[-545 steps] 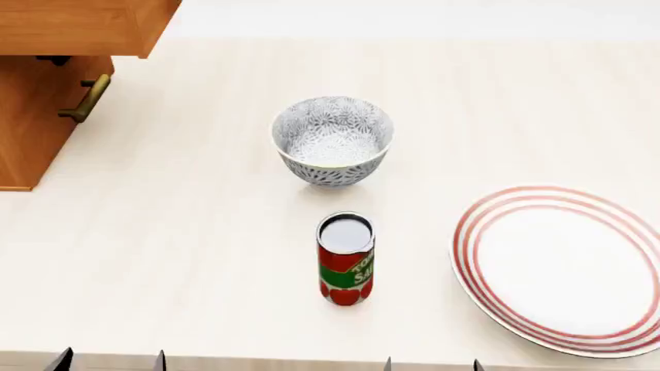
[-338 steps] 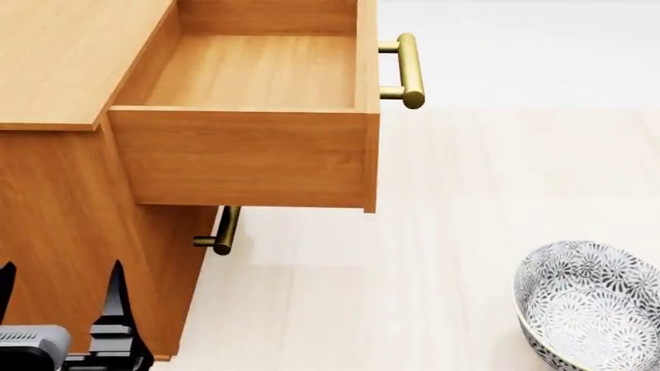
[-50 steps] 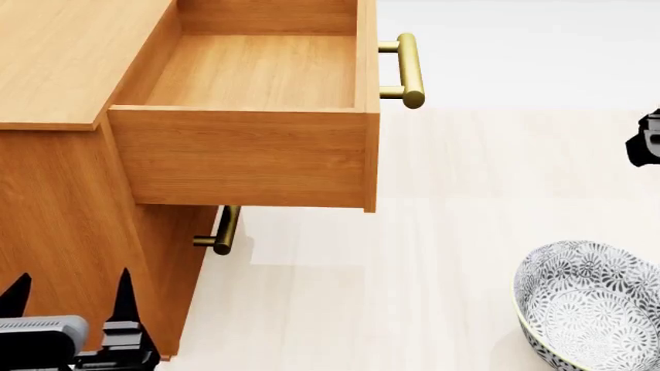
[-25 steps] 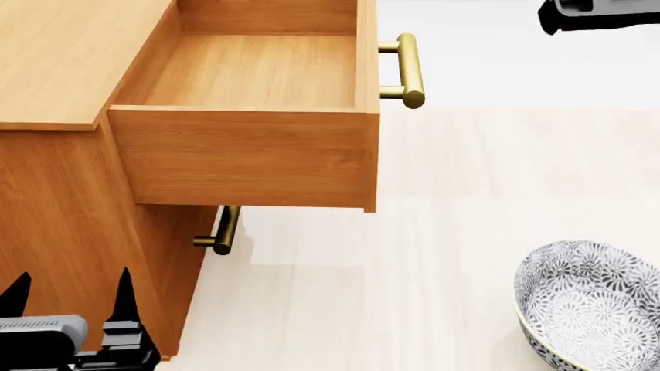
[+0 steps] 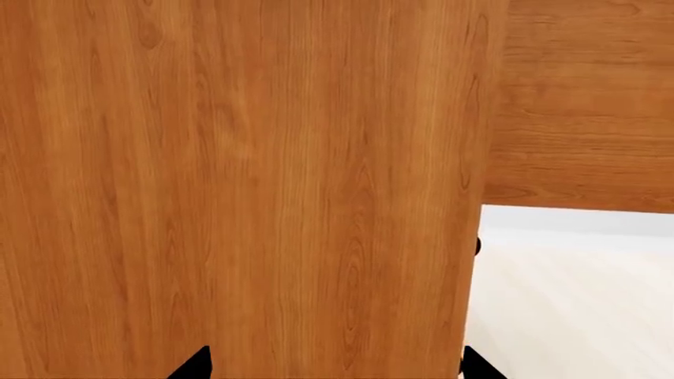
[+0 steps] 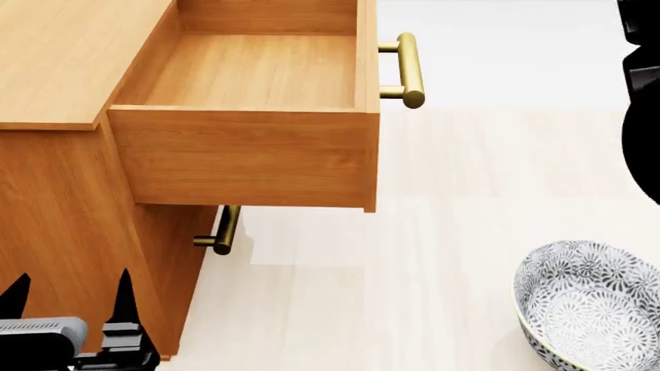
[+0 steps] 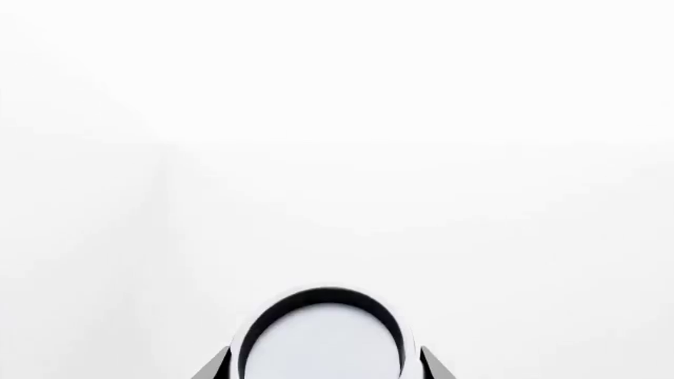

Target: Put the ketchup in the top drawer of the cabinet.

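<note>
The cabinet [image 6: 62, 54] stands at the left with its top drawer [image 6: 258, 69] pulled out and empty, its brass handle [image 6: 409, 69] pointing right. In the right wrist view the ketchup [image 7: 321, 339] shows only its round silver-grey top, between the fingers of my right gripper [image 7: 323, 369], which is shut on it against a blank white background. In the head view only a black part of the right arm [image 6: 641, 93] shows at the right edge, and the can is hidden there. My left gripper [image 6: 70, 297] is open and empty, low beside the cabinet's side [image 5: 263, 174].
The lower drawer front has its own brass handle [image 6: 222, 230] under the open drawer. A patterned grey-and-white bowl [image 6: 593, 305] stands on the pale table [image 6: 433, 232] at the lower right.
The right arm has gone from the head view's right edge up to the top right corner and now fills the upper right edge. The left gripper and the drawer have not moved.
</note>
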